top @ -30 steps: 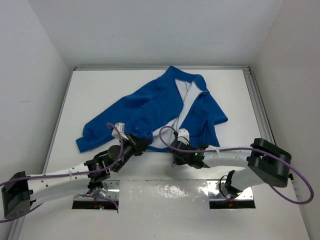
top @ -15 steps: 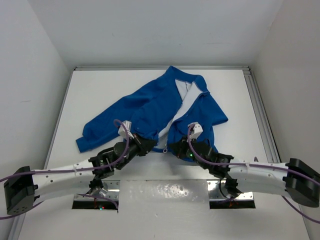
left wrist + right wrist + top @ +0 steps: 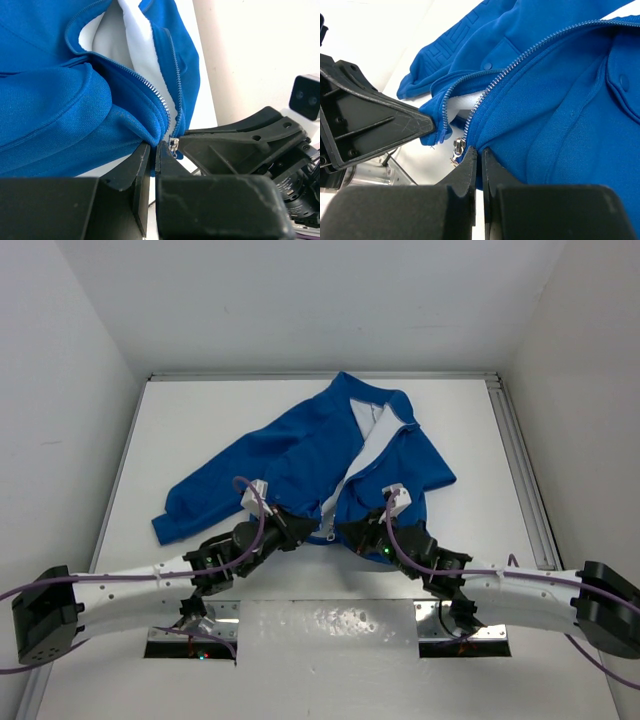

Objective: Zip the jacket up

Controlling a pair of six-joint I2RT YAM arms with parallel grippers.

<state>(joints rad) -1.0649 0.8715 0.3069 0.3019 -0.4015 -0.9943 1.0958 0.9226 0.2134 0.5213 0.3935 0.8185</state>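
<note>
White table [image 3: 180, 420]; left pincer [image 3: 296, 527] and right pincer [image 3: 348, 531] tight on blue jacket [image 3: 300, 455].

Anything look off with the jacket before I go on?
Nothing looks damaged. The jacket lies askew and rumpled, its sleeve flung left and its front open, showing white lining. The zipper slider sits at the bottom hem, where the left gripper and right gripper pinch either side.

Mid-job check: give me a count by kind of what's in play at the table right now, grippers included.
jacket, blue: 1
grippers, black: 2, the left gripper and the right gripper, each shut on the jacket's bottom hem
Total: 3
</note>
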